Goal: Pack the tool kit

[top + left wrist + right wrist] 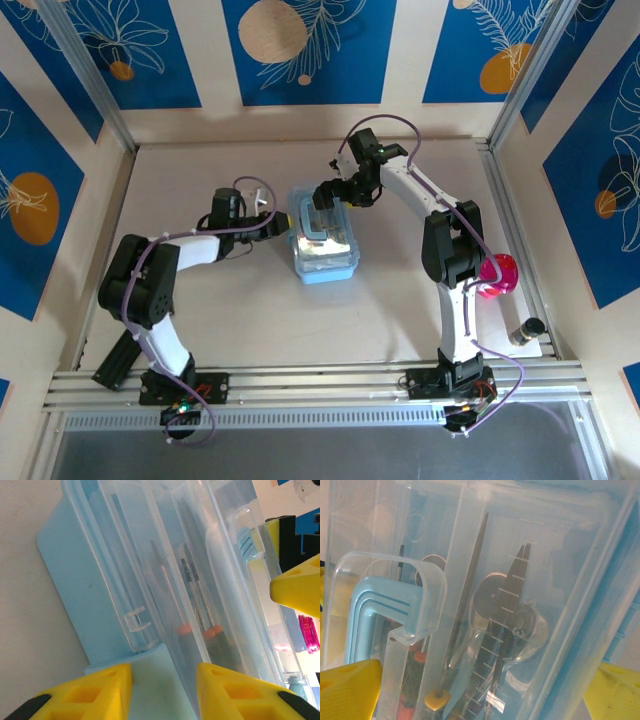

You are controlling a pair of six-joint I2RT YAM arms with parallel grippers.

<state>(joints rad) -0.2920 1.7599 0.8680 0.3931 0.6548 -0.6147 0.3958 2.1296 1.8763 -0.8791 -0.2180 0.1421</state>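
The tool kit case [325,245], translucent light blue with its clear lid down, lies in the middle of the table. Through the lid I see screwdrivers with orange collars [212,630], dark pliers [512,595] and the case's blue handle [375,605]. My left gripper [278,222] is at the case's left side. In the left wrist view its yellow fingertips [107,690] are still apart at the blue case edge [150,680], closing. My right gripper [333,197] hangs over the far end of the case, open wide, and its fingers [347,690] straddle the lid.
A pink round object [497,273] sits by the right arm, and a dark cylinder [527,330] lies near the right front corner. An aluminium rail [320,380] runs along the near edge. Walls close the table on the other three sides.
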